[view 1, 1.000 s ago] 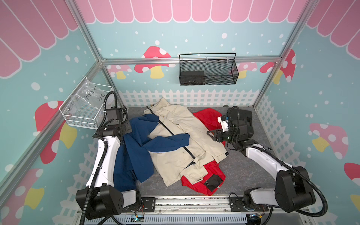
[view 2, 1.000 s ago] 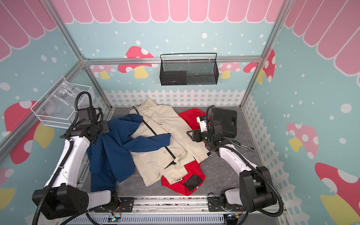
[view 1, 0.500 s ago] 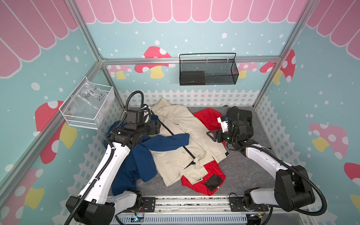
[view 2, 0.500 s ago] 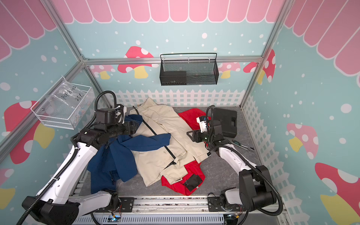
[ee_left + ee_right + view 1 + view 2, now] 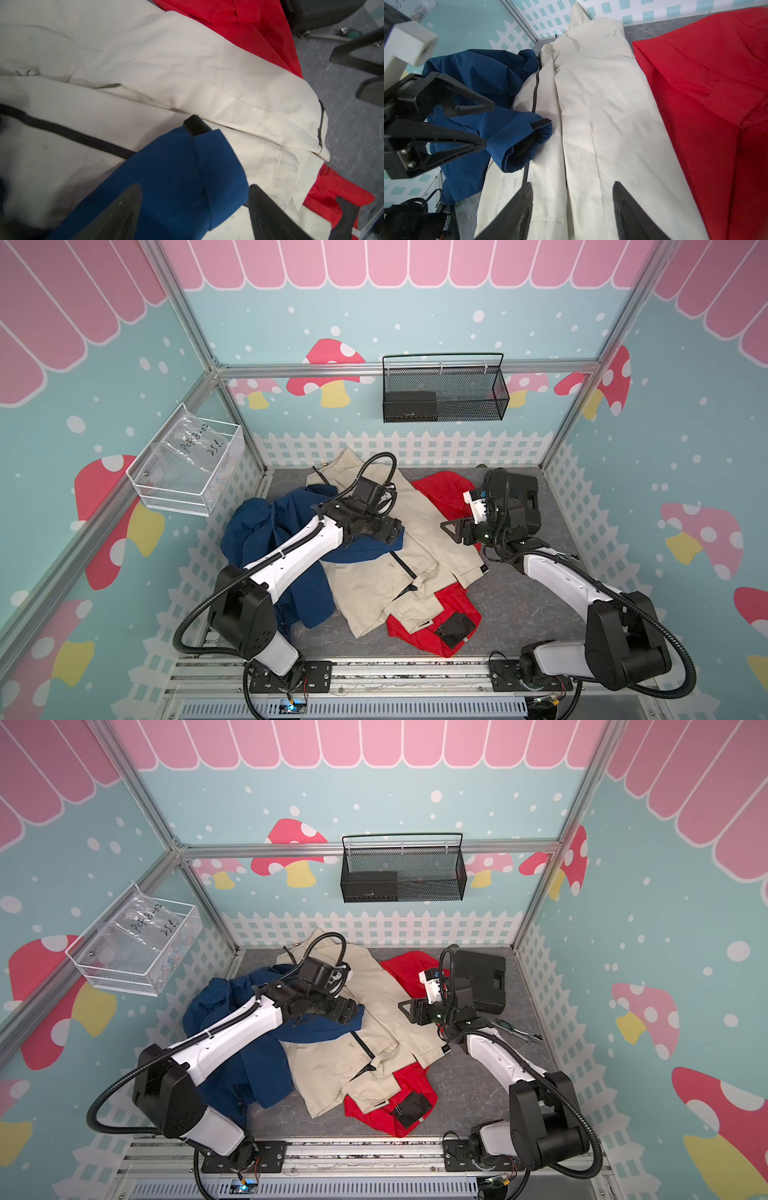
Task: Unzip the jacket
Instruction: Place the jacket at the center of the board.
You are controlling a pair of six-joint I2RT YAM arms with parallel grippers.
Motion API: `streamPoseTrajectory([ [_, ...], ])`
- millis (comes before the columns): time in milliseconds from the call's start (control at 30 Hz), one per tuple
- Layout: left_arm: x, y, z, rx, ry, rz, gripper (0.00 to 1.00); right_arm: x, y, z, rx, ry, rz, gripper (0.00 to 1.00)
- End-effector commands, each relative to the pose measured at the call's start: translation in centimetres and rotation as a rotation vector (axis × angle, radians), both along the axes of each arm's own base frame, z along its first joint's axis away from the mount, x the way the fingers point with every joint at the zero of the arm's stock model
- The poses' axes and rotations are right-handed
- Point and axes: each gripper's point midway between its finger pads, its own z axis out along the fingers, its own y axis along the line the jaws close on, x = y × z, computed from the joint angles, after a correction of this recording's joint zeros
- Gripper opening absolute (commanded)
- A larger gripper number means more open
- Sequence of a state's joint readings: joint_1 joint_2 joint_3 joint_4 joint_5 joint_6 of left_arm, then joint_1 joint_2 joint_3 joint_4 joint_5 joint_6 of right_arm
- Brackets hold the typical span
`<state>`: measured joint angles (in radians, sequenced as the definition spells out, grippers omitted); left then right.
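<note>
The cream jacket (image 5: 374, 585) lies flat mid-floor on the grey mat (image 5: 519, 605), collar toward the back fence. It is creased and lightly smudged. It overlaps a red jacket (image 5: 440, 493) on the right arm's side. A blue jacket (image 5: 249, 531) sits on the left arm's side, and its sleeve is draped across the cream front. The left gripper (image 5: 194, 185) is spread wide with the blue cuff between its fingers, gripping nothing. The right gripper (image 5: 573, 182) hovers over the cream fabric, parted and empty. The black zipper (image 5: 536, 91) looks closed where it shows. A plastic bag (image 5: 187, 452) in the white wire basket (image 5: 183, 506) bears handwriting resembling "PCF8-02" and "25".
</note>
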<state>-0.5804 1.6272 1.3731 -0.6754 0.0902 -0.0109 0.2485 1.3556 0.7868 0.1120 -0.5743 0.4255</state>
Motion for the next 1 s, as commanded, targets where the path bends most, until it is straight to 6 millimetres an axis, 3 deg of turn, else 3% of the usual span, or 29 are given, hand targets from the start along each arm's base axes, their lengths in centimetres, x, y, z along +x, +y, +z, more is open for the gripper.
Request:
streamPoseTrajectory([
  [0,0.7,-1.6,0.4,0.055,-0.060,-0.115,0.83,-0.2,-0.3,0.2,-0.015,-0.028,0.000,0.64],
  [200,2.8,-0.6,-2.8,0.182,-0.032,-0.038,0.80,-0.3,-0.4,0.2,-0.020,-0.032,0.002,0.65],
  [333,2.9,0.6,-4.2,0.255,0.022,-0.006,0.67,-0.2,-0.5,0.2,-0.026,-0.035,0.001,0.66],
  [400,2.4,1.3,-4.8,0.279,0.044,-0.006,0.51,-0.1,-0.5,0.3,-0.029,-0.037,-0.002,0.67],
  [467,2.0,2.8,-5.4,0.312,0.070,0.021,0.23,0.2,-0.5,0.3,-0.030,-0.036,-0.006,0.67],
  [500,1.7,3.6,-5.6,0.323,0.084,0.037,0.16,0.2,-0.5,0.3,-0.029,-0.036,-0.005,0.67],
  [567,1.1,6.0,-6.0,0.339,0.120,0.079,0.04,0.5,-0.4,0.3,-0.030,-0.035,-0.008,0.67],
  [633,0.9,9.3,-6.1,0.361,0.137,0.159,0.00,0.8,-0.4,0.3,-0.031,-0.034,-0.010,0.67],
  [800,2.6,20.4,-4.1,0.430,0.105,0.491,0.00,2.2,-0.4,0.2,-0.048,-0.034,-0.025,0.66],
  [967,4.7,27.5,-1.9,0.381,0.087,0.721,0.00,5.1,-0.1,-0.3,-0.109,-0.025,-0.023,0.66],
])
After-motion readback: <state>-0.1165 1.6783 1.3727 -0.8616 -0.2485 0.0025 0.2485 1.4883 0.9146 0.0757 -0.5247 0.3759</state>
